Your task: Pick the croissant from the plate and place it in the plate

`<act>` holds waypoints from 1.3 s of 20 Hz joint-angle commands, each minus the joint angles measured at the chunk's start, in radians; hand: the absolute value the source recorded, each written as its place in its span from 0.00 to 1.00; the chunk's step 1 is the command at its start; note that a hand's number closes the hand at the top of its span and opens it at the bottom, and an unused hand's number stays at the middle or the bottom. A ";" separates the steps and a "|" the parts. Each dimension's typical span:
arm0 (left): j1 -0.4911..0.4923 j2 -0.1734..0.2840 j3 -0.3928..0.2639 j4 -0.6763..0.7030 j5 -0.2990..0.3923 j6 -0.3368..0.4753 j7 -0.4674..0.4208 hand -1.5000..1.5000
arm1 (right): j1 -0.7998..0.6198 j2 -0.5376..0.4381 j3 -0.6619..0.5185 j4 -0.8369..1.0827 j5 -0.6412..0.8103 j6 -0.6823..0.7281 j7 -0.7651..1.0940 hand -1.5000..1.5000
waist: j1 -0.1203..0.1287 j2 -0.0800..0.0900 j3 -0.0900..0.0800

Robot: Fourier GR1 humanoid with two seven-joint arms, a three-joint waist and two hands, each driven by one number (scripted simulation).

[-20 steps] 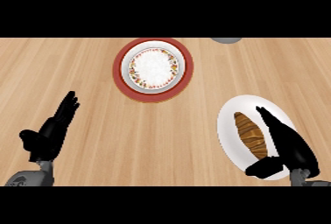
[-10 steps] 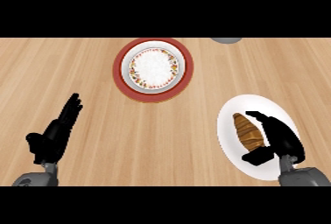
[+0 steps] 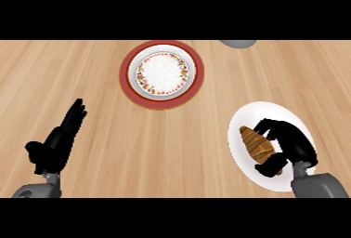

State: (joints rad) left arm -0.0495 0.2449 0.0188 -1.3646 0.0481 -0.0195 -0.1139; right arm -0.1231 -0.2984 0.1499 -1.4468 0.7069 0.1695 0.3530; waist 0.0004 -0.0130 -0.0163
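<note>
A brown croissant [image 3: 255, 143] lies on a white plate [image 3: 248, 116] at the lower right of the wooden counter. My right hand [image 3: 291, 143] sits over that plate with its fingers and thumb curled round the croissant, hiding its right side. A second plate [image 3: 162, 73], white with a red rim and a patterned ring, stands at the upper middle with nothing on it. My left hand [image 3: 60, 140] rests open at the lower left, fingers straight and pointing up, away from both plates.
A grey rounded object [image 3: 238, 42] pokes in at the top edge, right of the red-rimmed plate. Bare wooden counter [image 3: 185, 139] lies between the two plates.
My right hand has lowered onto the white plate and its fingers have curled round the croissant. The left hand has shifted slightly inward and stays open.
</note>
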 commanded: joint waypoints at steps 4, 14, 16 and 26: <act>0.055 0.003 0.005 -0.005 0.000 -0.018 -0.030 0.50 | 0.083 0.153 0.036 -0.110 0.175 -0.156 0.326 1.00 | -0.006 0.008 0.014; 0.003 0.001 0.025 0.012 -0.002 -0.012 -0.002 0.50 | 0.194 0.295 0.373 -0.458 0.655 -0.249 0.735 1.00 | -0.007 0.010 0.015; -0.003 0.013 0.035 -0.019 0.006 -0.018 0.020 0.50 | 0.134 0.296 0.408 -0.520 0.718 -0.146 0.803 1.00 | -0.002 0.009 0.015; 0.028 0.004 0.039 0.005 -0.010 -0.038 -0.033 0.50 | -0.123 0.298 0.501 -0.638 0.919 -0.020 0.868 1.00 | 0.004 0.011 0.015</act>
State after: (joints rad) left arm -0.0398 0.2455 0.0525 -1.3685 0.0460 -0.0474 -0.1110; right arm -0.1280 -0.0091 0.6313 -2.0486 1.5583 0.0620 1.0976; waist 0.0010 -0.0026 -0.0011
